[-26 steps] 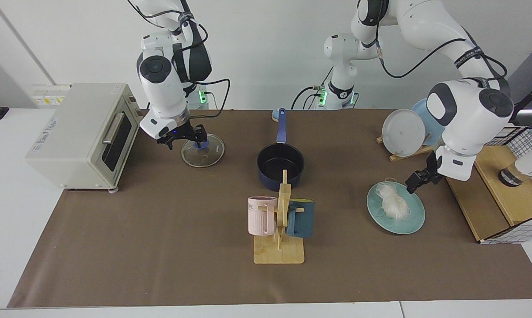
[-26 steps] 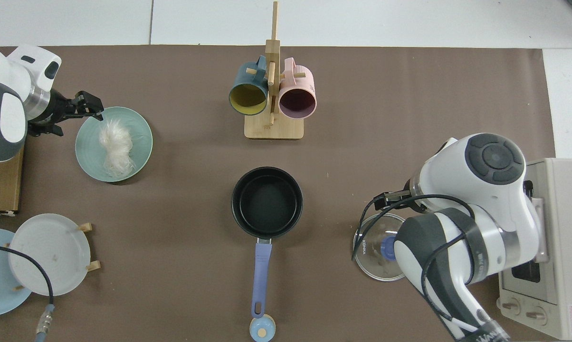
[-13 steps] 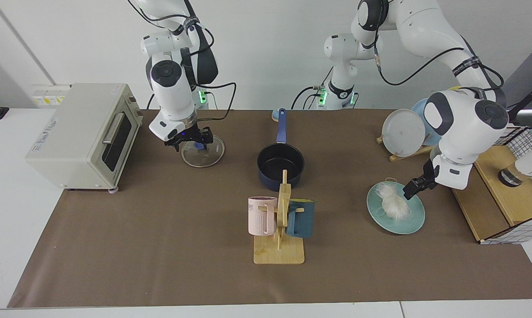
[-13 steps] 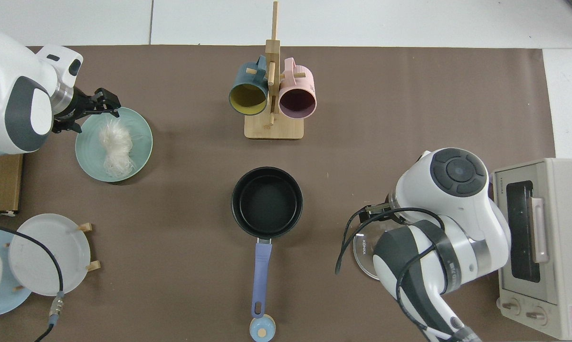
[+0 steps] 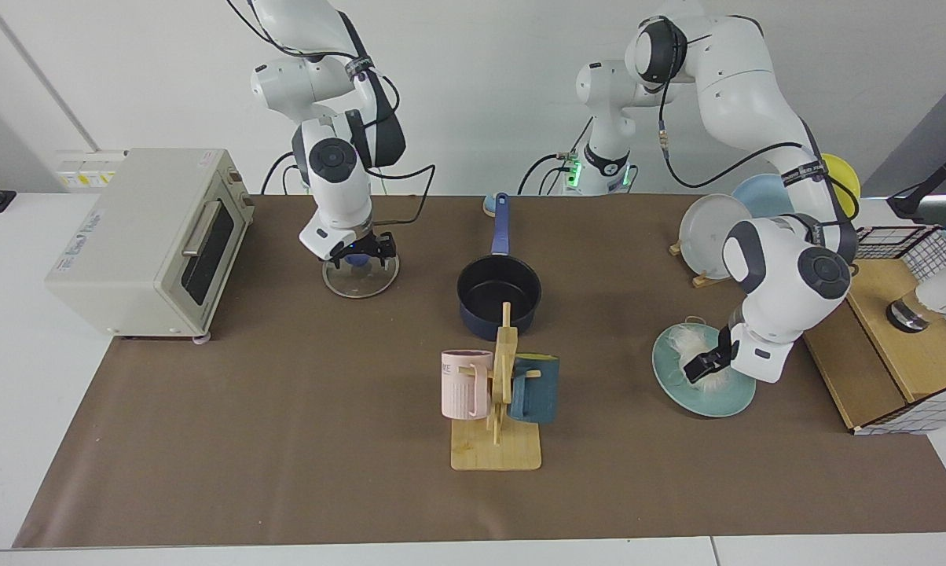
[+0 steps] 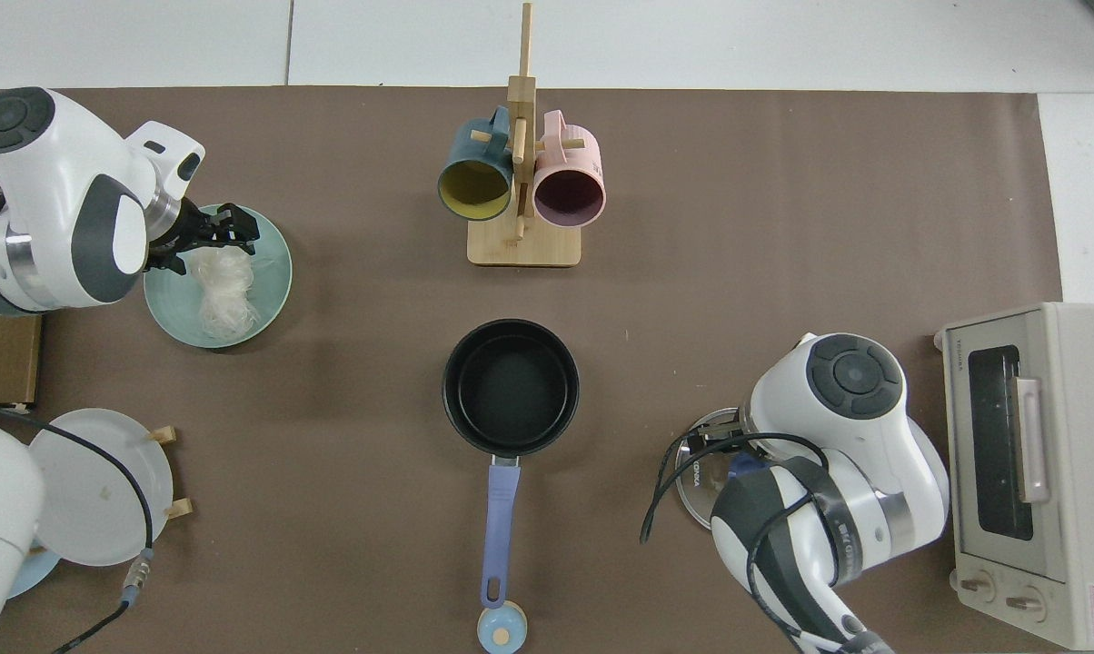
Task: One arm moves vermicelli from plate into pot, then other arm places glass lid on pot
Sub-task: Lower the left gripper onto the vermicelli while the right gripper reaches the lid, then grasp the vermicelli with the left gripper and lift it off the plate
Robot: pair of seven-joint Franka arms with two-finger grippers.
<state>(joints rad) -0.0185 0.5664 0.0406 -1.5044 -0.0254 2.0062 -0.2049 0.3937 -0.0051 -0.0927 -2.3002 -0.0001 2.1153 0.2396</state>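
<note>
Left gripper (image 5: 699, 366) low over the fluffy white vermicelli (image 6: 223, 292), black fingers spread at the tangle's edge, all on the glossy round teal plate (image 6: 273, 282). Right gripper (image 5: 361, 253) down over the blue knob of the clear, metal-rimmed glass lid (image 5: 361, 277) lying flat on brown matting; fingers open. Between them, well apart from both, the dark navy pot (image 5: 498, 293), black inside, empty, straight blue handle pointing toward the arm bases.

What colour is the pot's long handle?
Blue, on the pot; its handle shows best in the top view.

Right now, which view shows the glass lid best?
The facing view: the glass lid lies flat on the mat, nearly whole, with the right gripper at its knob. In the top view the right arm covers it, leaving only a rim sliver.
</note>
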